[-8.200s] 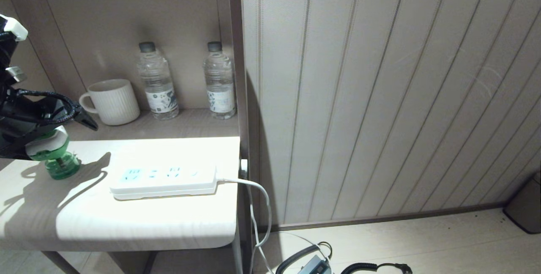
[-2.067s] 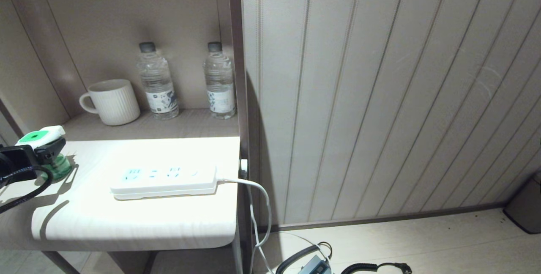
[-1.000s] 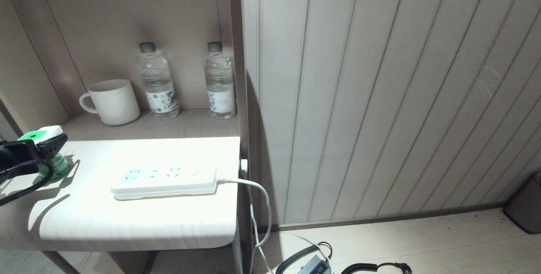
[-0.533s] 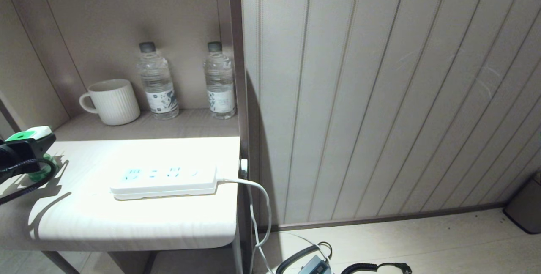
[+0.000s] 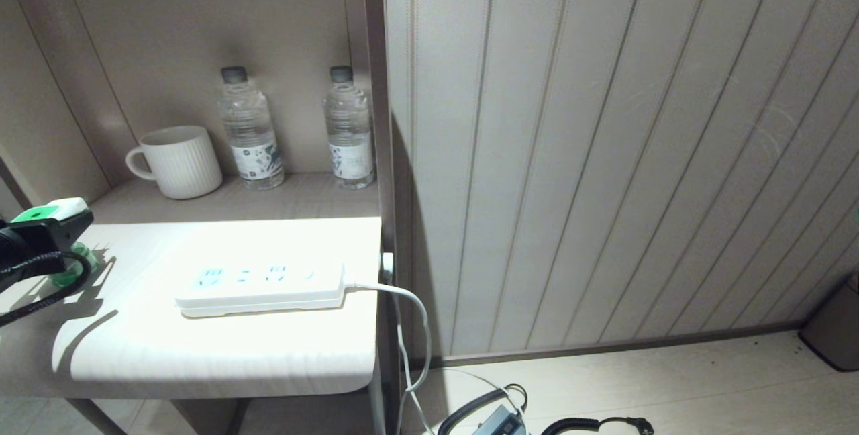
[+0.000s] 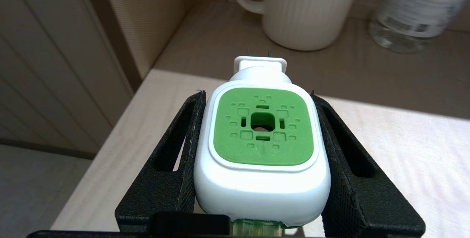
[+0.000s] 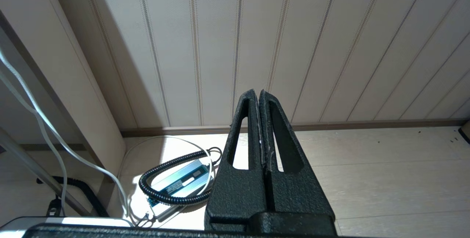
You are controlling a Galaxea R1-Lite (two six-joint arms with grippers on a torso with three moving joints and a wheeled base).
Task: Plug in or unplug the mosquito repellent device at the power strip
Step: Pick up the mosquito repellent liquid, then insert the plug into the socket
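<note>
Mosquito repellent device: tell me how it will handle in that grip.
The mosquito repellent device looks rigid, so the left gripper, shut on its smooth white cap, may slip rather than crush it. The liquid bottle below probably makes it bottom-heavy. Its prongs look thin and could bend if misaligned.

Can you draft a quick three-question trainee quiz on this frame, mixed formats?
1. True or false: the mosquito repellent device is plugged into the power strip.
2. Which hand grips the device? A) left hand B) right hand C) neither
3. Fill in: behind the strip, on the shelf, a mug stands left of two water ____.

Key: 1 false, the device is held at the table's left edge, apart from the strip. 2 A, its fingers press both sides of the white cap; the right hand is shut on nothing, down by the floor. 3 bottles.
</note>
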